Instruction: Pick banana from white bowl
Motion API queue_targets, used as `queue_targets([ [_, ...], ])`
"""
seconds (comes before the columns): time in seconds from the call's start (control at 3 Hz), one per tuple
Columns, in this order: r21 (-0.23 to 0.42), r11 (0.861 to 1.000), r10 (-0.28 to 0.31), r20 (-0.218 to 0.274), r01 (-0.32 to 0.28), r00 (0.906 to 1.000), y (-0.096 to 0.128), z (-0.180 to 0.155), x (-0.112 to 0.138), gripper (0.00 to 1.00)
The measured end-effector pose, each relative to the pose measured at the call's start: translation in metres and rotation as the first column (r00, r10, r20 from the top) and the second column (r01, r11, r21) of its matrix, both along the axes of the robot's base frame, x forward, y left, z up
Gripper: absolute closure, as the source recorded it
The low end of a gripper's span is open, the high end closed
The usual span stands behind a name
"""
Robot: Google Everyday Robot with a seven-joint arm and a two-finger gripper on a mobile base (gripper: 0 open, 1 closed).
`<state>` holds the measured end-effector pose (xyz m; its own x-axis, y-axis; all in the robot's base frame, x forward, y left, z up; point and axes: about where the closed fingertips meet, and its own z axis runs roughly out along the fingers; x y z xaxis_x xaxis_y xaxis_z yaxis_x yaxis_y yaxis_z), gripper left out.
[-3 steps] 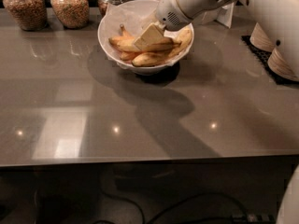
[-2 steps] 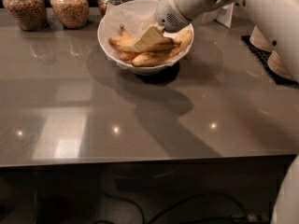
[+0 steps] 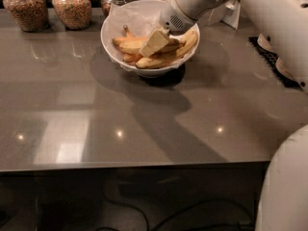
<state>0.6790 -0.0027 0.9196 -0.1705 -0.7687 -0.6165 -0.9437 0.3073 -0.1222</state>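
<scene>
Almost nothing has moved in the last second: our gripper [image 3: 154, 42] still sits low in the white bowl [image 3: 108, 41], far centre, touching the banana [image 3: 127, 44]. Whether it grips, we cannot tell. With the fruit so crowded, we risk seizing the longer curved banana [image 3: 166, 59] instead. We read no writing.

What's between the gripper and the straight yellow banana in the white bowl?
Nothing visible. The gripper sits inside the large white paper-lined bowl, over the plump, nearly straight yellow banana. The longer curved banana lies close alongside and could crowd the grasp.
</scene>
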Motion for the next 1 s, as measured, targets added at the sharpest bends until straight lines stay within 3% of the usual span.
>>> queue_targets([
  [0.33,-0.042,0.999,0.004,-0.024,-0.005,0.9997,-0.004,-0.002,-0.002,0.62],
  [0.67,-0.092,0.996,0.017,-0.032,-0.02,0.9993,-0.009,0.002,-0.008,0.86],
  [1.0,-0.107,0.993,0.041,0.011,-0.04,0.9991,-0.012,0.021,-0.019,1.0],
])
